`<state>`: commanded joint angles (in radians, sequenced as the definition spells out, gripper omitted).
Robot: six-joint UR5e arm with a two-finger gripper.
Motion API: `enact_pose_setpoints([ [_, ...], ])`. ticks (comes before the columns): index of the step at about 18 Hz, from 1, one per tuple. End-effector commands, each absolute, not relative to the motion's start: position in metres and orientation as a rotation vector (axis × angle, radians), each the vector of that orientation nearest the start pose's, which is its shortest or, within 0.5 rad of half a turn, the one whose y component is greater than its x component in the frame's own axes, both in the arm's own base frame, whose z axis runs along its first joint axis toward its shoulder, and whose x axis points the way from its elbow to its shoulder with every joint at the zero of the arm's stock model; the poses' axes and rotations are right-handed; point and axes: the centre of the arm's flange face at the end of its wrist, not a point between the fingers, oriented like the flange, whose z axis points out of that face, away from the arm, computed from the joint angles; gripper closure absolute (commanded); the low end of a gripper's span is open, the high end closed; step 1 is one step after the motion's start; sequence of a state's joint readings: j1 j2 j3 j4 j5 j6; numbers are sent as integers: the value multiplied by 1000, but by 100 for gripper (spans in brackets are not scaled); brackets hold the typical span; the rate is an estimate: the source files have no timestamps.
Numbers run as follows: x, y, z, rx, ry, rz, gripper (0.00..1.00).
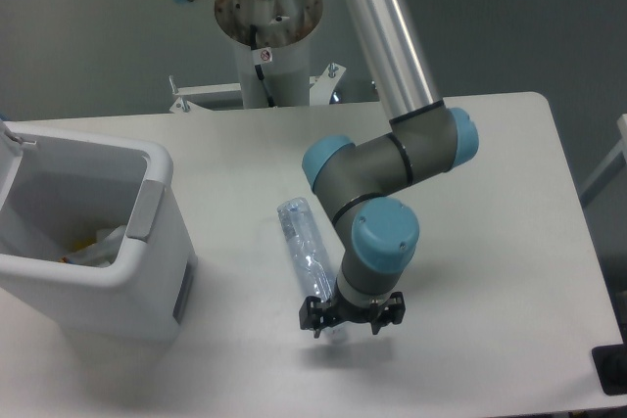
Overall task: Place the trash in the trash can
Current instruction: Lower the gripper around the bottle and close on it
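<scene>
The clear bluish plastic bottle [302, 250] lies on the white table, its length running from the centre toward the front edge. My gripper [350, 323] points straight down over the bottle's near end, with its black fingers [314, 321] spread apart on either side of that end. The jaws look open, and the bottle rests on the table. The white trash can [147, 242] with a grey rim panel stands at the left. Pale crumpled items [98, 245] lie inside it. I cannot tell whether the flat packet is among them, and it does not show on the table.
The arm's base column [266, 41] stands at the back centre, and the arm's upper link crosses above the table's middle. A dark object [612, 369] sits at the front right corner. The table edge runs along the right side.
</scene>
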<state>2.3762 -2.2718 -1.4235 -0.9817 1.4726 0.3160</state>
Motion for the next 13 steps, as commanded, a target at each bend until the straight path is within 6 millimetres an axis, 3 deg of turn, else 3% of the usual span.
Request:
enact_pose_setpoints([
  [4,-407,598,181,-2985,-739,-88,3],
  [8,-407,598,182,-2979,-766,-83,25],
  [13,-407,598,184,-2976,-768,-81,36],
])
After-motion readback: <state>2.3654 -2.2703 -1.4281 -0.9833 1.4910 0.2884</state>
